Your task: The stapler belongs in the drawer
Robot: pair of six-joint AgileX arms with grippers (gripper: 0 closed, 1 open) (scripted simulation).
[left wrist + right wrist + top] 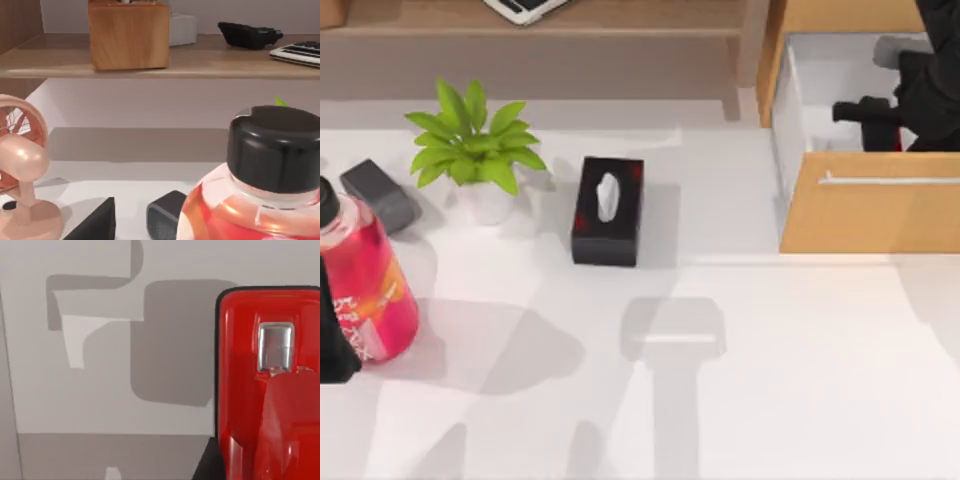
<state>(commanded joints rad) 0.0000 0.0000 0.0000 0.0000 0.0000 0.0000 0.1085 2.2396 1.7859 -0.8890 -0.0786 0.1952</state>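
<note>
Stapler [270, 390]: red shell, silver plate, black base, close under the right wrist camera at the right of the frame, hanging above the white floor of the drawer [870, 215] with its shadow beside it. In the top view a black and red shape lies inside the open drawer, upper right of the frame, under the right gripper [885, 115]. Whether the gripper is clamped on the stapler or has let go, cannot tell. Risk, as judged: if the stapler is held above the floor, a release could make it bounce or land against the drawer wall. If the drawer is pushed shut with the arm inside, the front and handle [890, 180] would strike it. The top view gives the drawer's place on the table. The right wrist view gives the stapler's colour. Farther off, mid frame, tissue box [608, 210] and plant [470, 145]. Far left, a grey block [380, 195], a pink bottle [370, 280] and the idle left gripper [332, 345], state not discernible. The left wrist view adds a pink fan [20, 165].
</note>
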